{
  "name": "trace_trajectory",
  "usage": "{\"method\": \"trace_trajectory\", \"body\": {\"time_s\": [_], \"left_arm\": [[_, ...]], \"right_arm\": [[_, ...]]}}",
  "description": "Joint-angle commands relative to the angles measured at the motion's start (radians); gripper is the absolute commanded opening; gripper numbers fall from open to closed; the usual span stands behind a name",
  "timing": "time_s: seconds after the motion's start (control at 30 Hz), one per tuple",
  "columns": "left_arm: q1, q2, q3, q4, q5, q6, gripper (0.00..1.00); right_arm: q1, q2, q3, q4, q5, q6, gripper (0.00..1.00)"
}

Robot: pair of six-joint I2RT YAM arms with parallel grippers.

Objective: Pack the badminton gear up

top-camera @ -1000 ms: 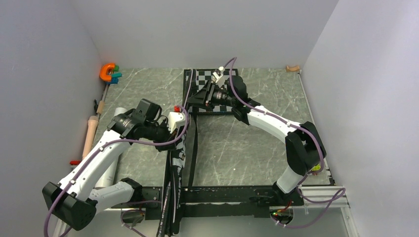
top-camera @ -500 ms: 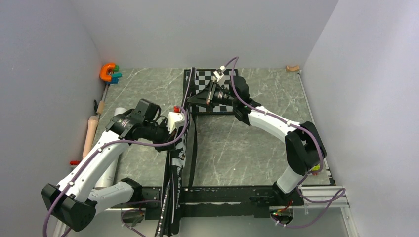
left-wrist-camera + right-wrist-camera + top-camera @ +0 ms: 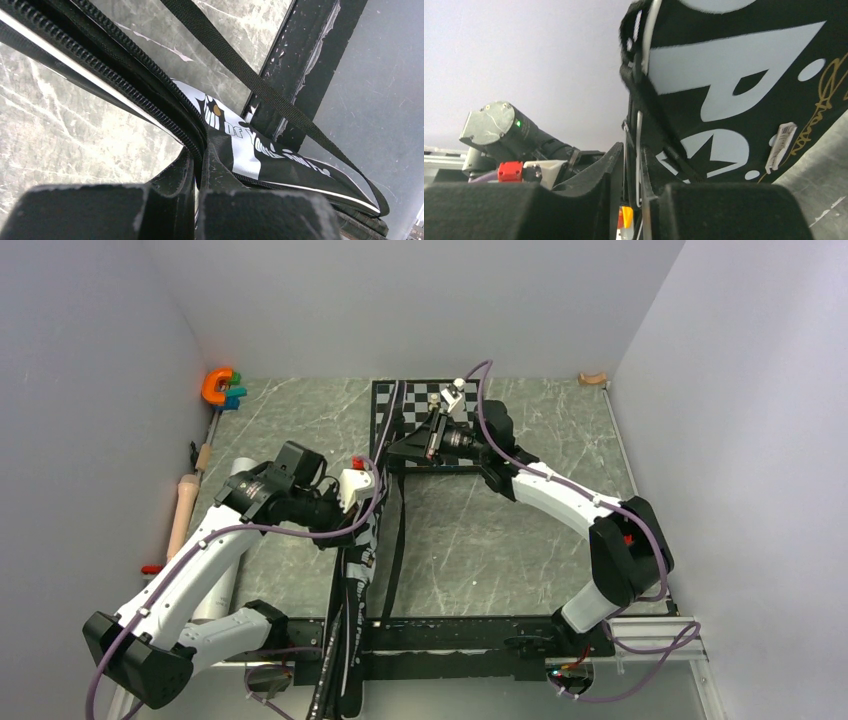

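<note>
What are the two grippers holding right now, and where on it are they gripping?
Both hold the black bag. The left gripper pinches its zippered edge; the right gripper pinches the rim by the large white lettering.

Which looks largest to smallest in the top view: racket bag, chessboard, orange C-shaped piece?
Racket bag: longest, though thin edge-on.
Chessboard: wider, shorter, partly covered; close call with the bag.
Orange C-shaped piece: clearly smallest.
</note>
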Motion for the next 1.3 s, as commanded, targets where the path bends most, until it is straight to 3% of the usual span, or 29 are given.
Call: {"method": "trace_trajectory", "body": {"time_s": [0.0,0.17,0.43,0.57,0.7,0.8,1.27], "left_arm": [[0.000,-0.030,0.046,0.032,0.044,0.029,0.00],[-0.002,-0.035,0.051,0.021,0.045,0.034,0.00],[-0.001,-0.038,0.049,0.019,0.052,0.036,0.00],[0.000,-0.036,0.051,0.016,0.053,0.039,0.00],[-0.001,-0.039,0.044,0.017,0.052,0.038,0.00],[-0.001,-0.041,0.044,0.019,0.052,0.037,0.00],[-0.002,-0.025,0.056,0.017,0.044,0.034,0.00]], "right_arm": [[0.004,-0.044,-0.002,0.003,-0.048,-0.024,0.29],[0.003,-0.028,0.026,0.007,-0.048,-0.019,0.36],[-0.003,-0.005,0.044,0.017,-0.051,-0.006,0.35],[-0.009,-0.003,0.035,0.043,-0.054,0.013,0.28],[-0.014,-0.014,0.019,0.052,-0.055,0.014,0.09],[-0.019,-0.028,0.001,0.056,-0.053,0.013,0.00],[0.016,-0.088,-0.080,0.089,-0.041,0.026,0.00]]}}
